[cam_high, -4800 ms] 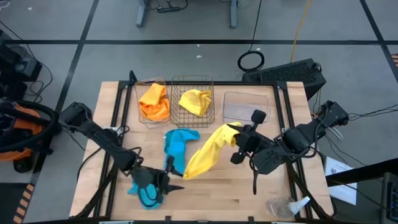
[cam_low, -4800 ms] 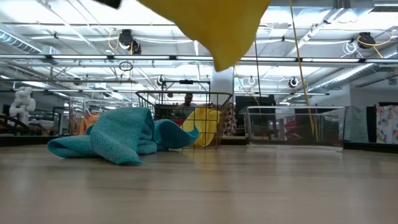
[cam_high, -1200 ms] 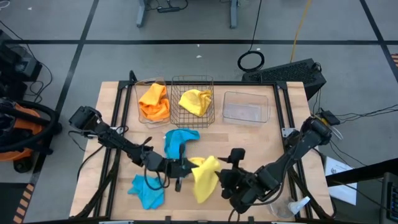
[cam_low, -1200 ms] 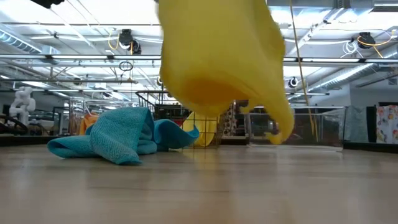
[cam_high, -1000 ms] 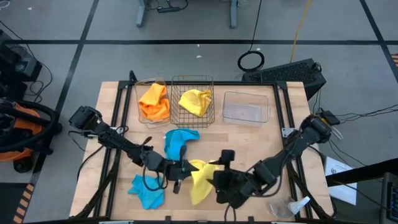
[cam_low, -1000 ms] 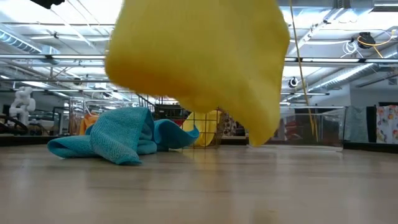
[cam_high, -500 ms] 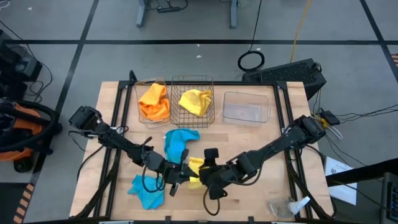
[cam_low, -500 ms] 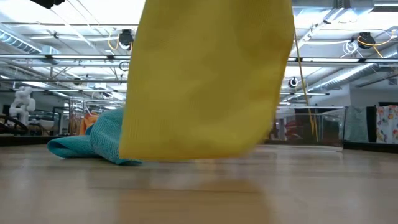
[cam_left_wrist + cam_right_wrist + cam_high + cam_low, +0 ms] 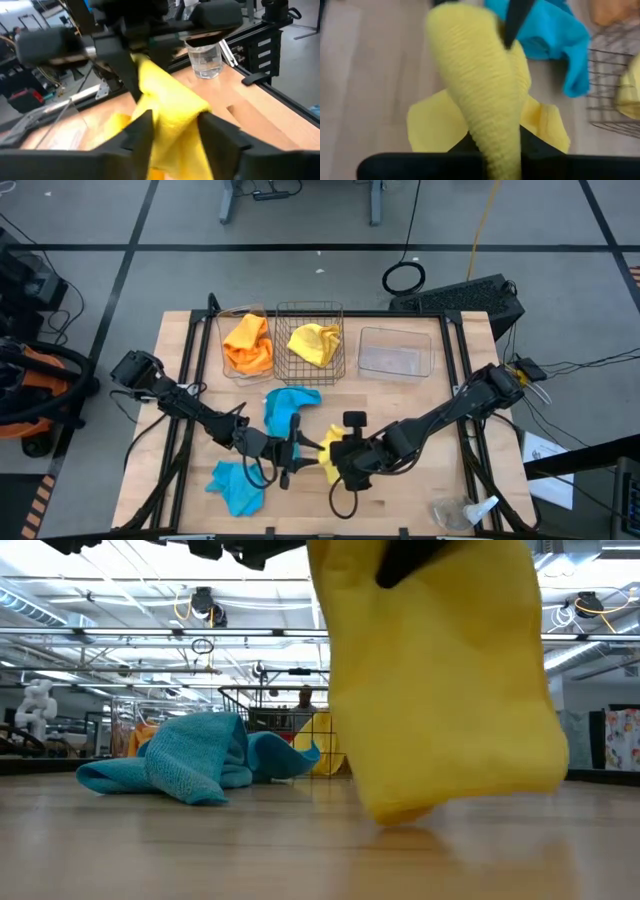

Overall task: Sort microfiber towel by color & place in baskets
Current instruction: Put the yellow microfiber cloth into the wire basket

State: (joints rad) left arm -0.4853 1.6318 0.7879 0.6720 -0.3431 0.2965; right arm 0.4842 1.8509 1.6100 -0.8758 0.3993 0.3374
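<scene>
at the far left a clear tub (image 9: 245, 345) holds an orange towel (image 9: 248, 343); just right of it the wire-mesh basket (image 9: 310, 342) holds a yellow towel (image 9: 314, 343), and a second clear tub (image 9: 395, 352) sits farther right. a blue towel (image 9: 236, 487) lies near the front left, another blue towel (image 9: 287, 409) nearer the baskets. the left gripper (image 9: 300, 453) sits mid-table, fingers spread around the loose yellow towel (image 9: 330, 456) without clearly pinching it. the right gripper (image 9: 338, 461) meets it from the right, fingers closed on that towel, which hangs above the table (image 9: 440, 415) in the low view.
</scene>
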